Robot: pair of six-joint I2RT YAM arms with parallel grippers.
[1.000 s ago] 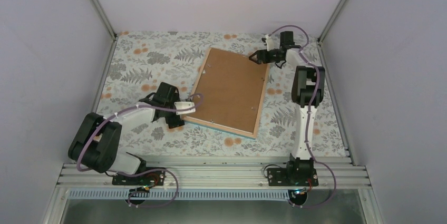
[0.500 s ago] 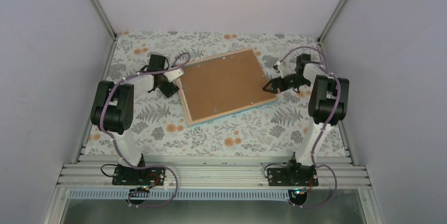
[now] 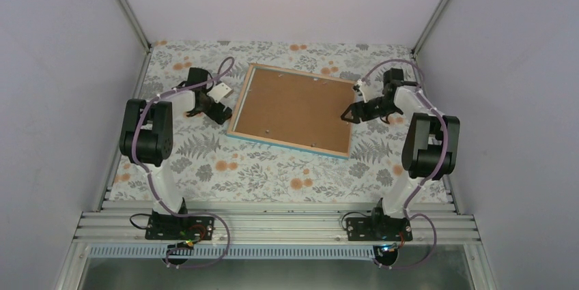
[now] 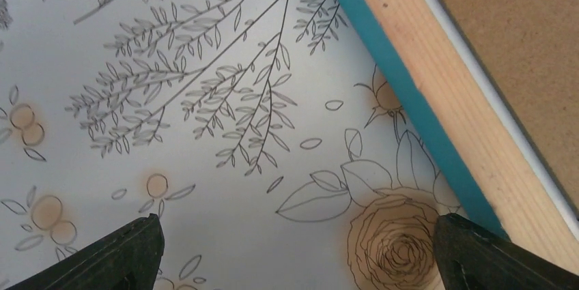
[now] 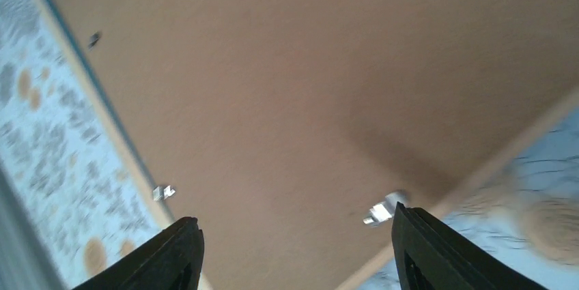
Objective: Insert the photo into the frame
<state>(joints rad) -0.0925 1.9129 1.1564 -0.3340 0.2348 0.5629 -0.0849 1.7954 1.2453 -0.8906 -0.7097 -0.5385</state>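
Observation:
The frame (image 3: 242, 103) lies face down on the floral table, its light wood back and thin turquoise edge showing. The brown backing board (image 3: 293, 108) fills it. The photo is hidden. My left gripper (image 3: 220, 114) is open and empty just left of the frame's left edge; the left wrist view shows the frame's wood and turquoise rim (image 4: 437, 106) past my right finger. My right gripper (image 3: 349, 114) is open and empty at the frame's right edge, its jaws over the backing board (image 5: 287, 78) near a small metal tab (image 5: 381, 211).
The floral tablecloth (image 3: 273, 167) covers the table between grey walls. A second metal tab (image 5: 163, 192) sits on the frame's far side. The aluminium rail (image 3: 273, 225) with both arm bases runs along the near edge.
The frame has turned clockwise and now lies at a slant to the table. My left gripper stayed by its left edge. My right gripper stayed near its right edge.

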